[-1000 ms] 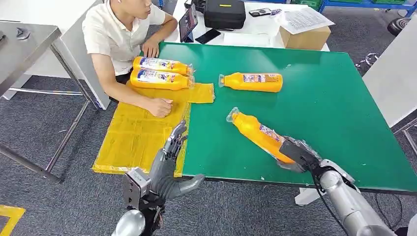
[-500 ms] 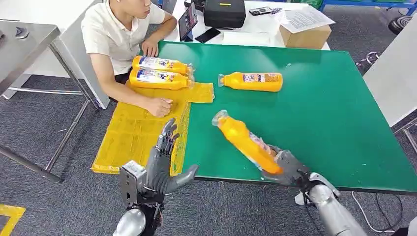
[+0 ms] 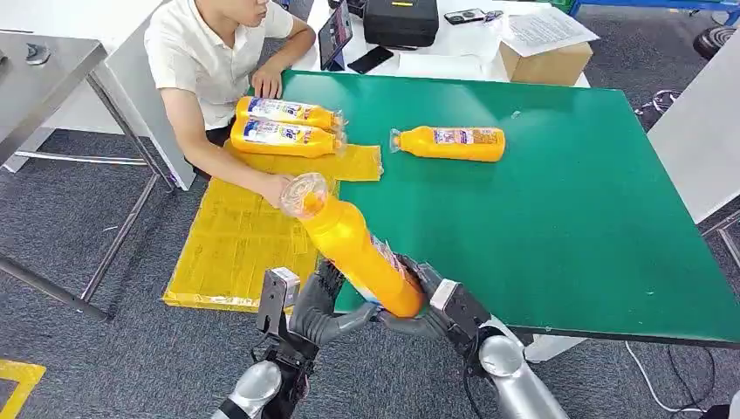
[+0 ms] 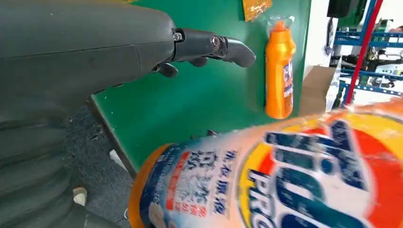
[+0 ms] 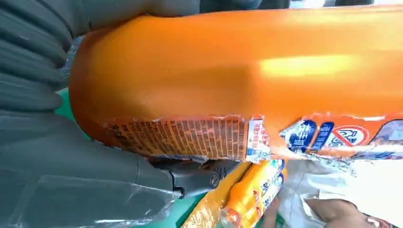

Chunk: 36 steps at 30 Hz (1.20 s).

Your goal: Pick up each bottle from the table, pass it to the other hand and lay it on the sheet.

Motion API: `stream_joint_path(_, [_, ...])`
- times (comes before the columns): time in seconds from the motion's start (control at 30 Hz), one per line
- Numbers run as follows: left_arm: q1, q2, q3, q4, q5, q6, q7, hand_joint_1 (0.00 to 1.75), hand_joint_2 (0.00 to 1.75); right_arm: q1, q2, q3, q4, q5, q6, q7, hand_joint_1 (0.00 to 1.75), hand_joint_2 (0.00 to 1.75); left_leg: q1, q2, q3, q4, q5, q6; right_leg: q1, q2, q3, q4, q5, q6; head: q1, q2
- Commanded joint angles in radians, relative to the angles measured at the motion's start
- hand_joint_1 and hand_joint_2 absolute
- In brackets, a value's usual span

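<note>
Green bench (image 3: 567,201): two bottles (image 3: 284,127) on the yellow sheet (image 3: 236,240), one bottle (image 3: 454,143) unpicked. Right robot hand (image 3: 428,301) grasps the raised bottle (image 3: 358,249); left robot hand (image 3: 323,305) released beneath, handover pending.

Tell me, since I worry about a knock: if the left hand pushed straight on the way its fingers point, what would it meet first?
Likely the held orange bottle, which lies just ahead of the left hand while the right hand grips its base. Depth is unclear, so whether the fingers already touch it cannot be told.
</note>
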Motion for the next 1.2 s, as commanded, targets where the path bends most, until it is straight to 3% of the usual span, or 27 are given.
stream_joint_path(0.03, [-0.029,0.000,-0.038,0.060,0.002,-0.023,-0.020,0.00,1.75,-0.006,0.009,0.062,-0.006,-0.005,0.017,-0.014,1.64,1.75,0.001,0.000,0.002,-0.001,-0.001,-0.001,0.001,0.001,0.001,-0.001,0.000,-0.001,0.000,0.000])
stream_joint_path(0.17, [-0.001,-0.007,-0.040,-0.040,0.028,-0.069,-0.051,0.00,1.75,-0.013,-0.009,0.105,0.026,0.022,0.033,-0.008,1.43,1.75,0.001,0.001,0.004,0.000,-0.002,-0.002,0.001,0.002,0.003,0.000,-0.002,-0.002,0.000,0.000])
stream_joint_path(0.33, [0.036,0.003,-0.037,-0.170,0.039,-0.100,-0.063,0.00,1.75,-0.017,-0.019,0.137,0.078,0.052,0.021,-0.020,1.33,1.75,0.002,0.001,0.003,0.000,-0.001,-0.002,0.001,0.002,0.002,-0.001,-0.001,-0.002,0.000,0.000])
stream_joint_path(0.47, [0.051,0.013,-0.033,-0.213,0.048,-0.126,-0.062,0.00,1.75,-0.012,-0.019,0.128,0.095,0.051,0.004,-0.025,1.38,1.75,0.001,0.001,0.002,-0.001,-0.001,-0.001,0.001,0.001,0.001,0.000,-0.001,-0.001,-0.001,0.000])
stream_joint_path(0.6, [0.065,0.019,-0.027,-0.204,0.055,-0.140,-0.051,0.00,1.75,0.005,-0.016,0.084,0.082,0.050,-0.018,-0.028,1.55,1.75,0.002,0.000,0.003,-0.001,-0.001,-0.002,0.001,0.001,0.003,-0.001,-0.001,-0.002,0.000,0.000])
stream_joint_path(0.93, [0.036,0.020,-0.026,-0.144,0.036,-0.136,-0.041,0.02,1.75,-0.008,-0.007,0.103,0.100,0.088,-0.035,-0.020,1.55,1.75,0.001,0.000,0.001,-0.001,0.000,-0.001,0.001,0.000,0.000,-0.001,0.000,-0.001,0.000,0.000])
stream_joint_path(0.97, [0.025,0.016,-0.030,-0.125,0.027,-0.129,-0.039,1.54,1.75,-0.014,-0.002,0.112,0.100,0.093,-0.034,-0.021,1.54,1.75,0.002,0.000,0.004,-0.001,-0.001,-0.002,0.002,0.001,0.003,-0.002,-0.001,-0.002,-0.001,0.000])
stream_joint_path(1.0, [0.014,0.009,-0.025,-0.101,0.022,-0.113,-0.039,1.75,1.75,-0.020,0.003,0.122,0.101,0.096,-0.034,-0.020,1.52,1.75,0.002,0.000,0.005,-0.001,-0.002,-0.003,0.002,0.001,0.004,-0.001,-0.002,-0.003,0.000,0.000])
stream_joint_path(1.13, [0.001,-0.008,-0.012,-0.083,0.022,-0.114,-0.052,1.75,1.75,-0.035,0.013,0.153,0.107,0.101,-0.040,-0.017,1.41,1.75,0.001,0.000,0.003,-0.001,-0.001,-0.002,0.001,0.001,0.003,-0.001,-0.001,-0.002,0.000,0.000])
stream_joint_path(1.17, [0.003,-0.011,-0.008,-0.093,0.026,-0.116,-0.058,1.75,1.75,-0.034,0.017,0.159,0.107,0.101,-0.042,-0.016,1.29,1.75,0.002,0.001,0.005,-0.001,-0.002,-0.003,0.002,0.002,0.004,-0.001,-0.002,-0.003,0.000,0.000])
stream_joint_path(1.2, [0.004,-0.012,-0.006,-0.100,0.028,-0.118,-0.060,1.75,1.75,-0.033,0.020,0.162,0.107,0.100,-0.042,-0.016,1.31,1.75,0.001,0.001,0.002,-0.001,-0.001,-0.002,0.001,0.001,0.001,-0.001,-0.001,-0.002,-0.001,0.000])
